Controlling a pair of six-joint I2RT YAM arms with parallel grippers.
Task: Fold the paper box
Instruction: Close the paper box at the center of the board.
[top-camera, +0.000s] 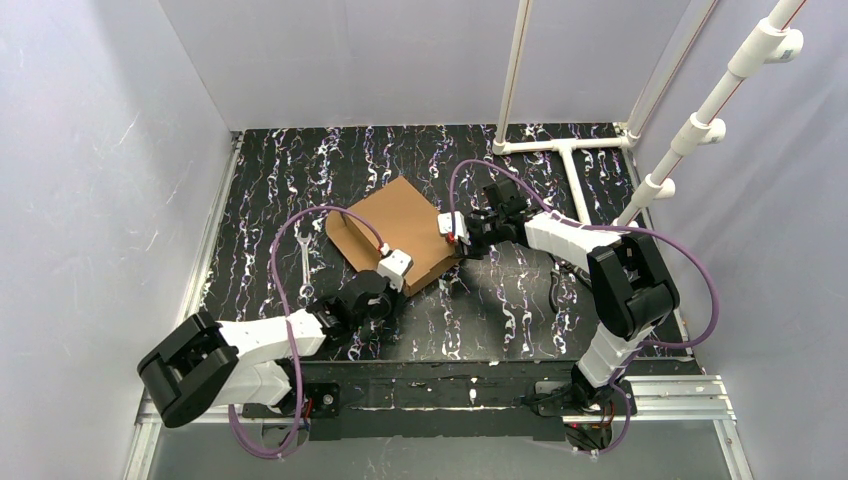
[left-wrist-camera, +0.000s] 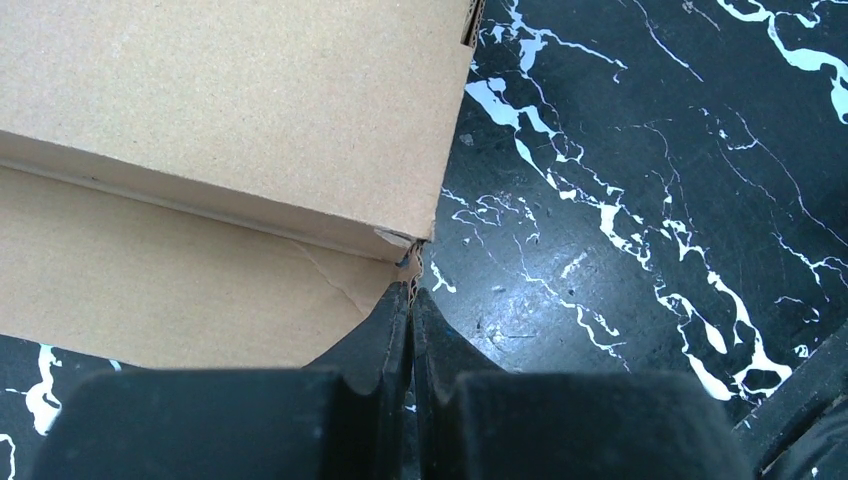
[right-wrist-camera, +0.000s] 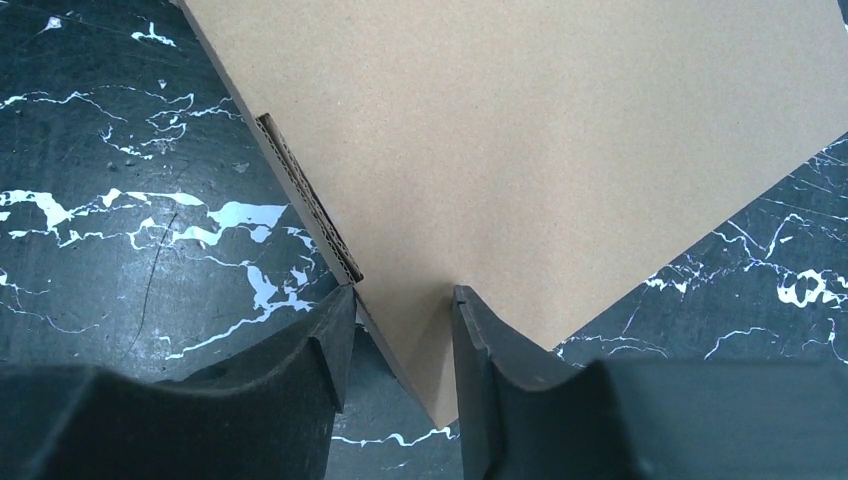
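The paper box (top-camera: 385, 225) is brown corrugated cardboard, lying folded up in the middle of the black marbled table. My left gripper (top-camera: 400, 268) is at its near edge. In the left wrist view the gripper (left-wrist-camera: 413, 295) is shut, pinching a thin corrugated edge at the corner of the box (left-wrist-camera: 230, 100). My right gripper (top-camera: 448, 232) is at the box's right corner. In the right wrist view this gripper (right-wrist-camera: 403, 300) stands partly open astride the corner of the box (right-wrist-camera: 560, 150). One finger (right-wrist-camera: 335, 330) touches the side edge and the other lies over the top panel.
A metal wrench (top-camera: 305, 262) lies on the table left of the box. A white pipe frame (top-camera: 560, 145) stands at the back right. Grey walls close in the table on three sides.
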